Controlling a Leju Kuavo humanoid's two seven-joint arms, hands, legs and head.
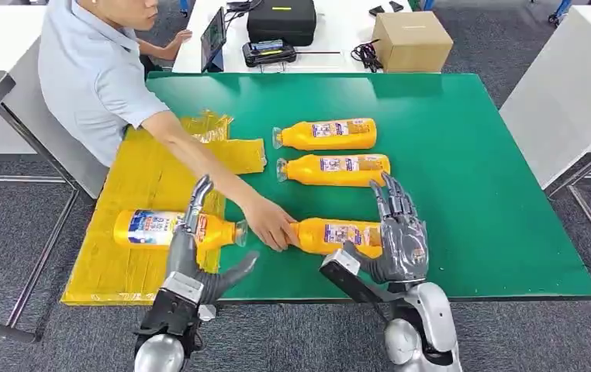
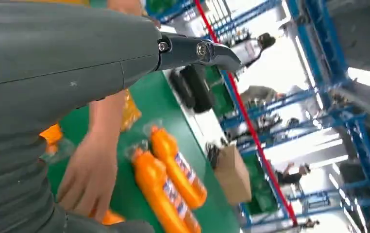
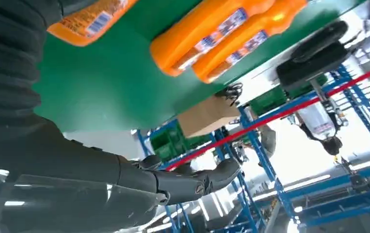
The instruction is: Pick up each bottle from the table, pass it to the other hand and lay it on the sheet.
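While both hands gape, nearest bottle [image 1: 339, 235] lies beneath right fingers [image 1: 392, 203].

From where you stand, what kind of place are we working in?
Probably a robot test area in a factory or warehouse hall: blue racking holding green bins, a green-topped table, and a person resetting an orange bottle between your open hands.

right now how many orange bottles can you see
4: one on the yellow sheet at, two side by side mid-table at and, one nearest under the person's hand at.
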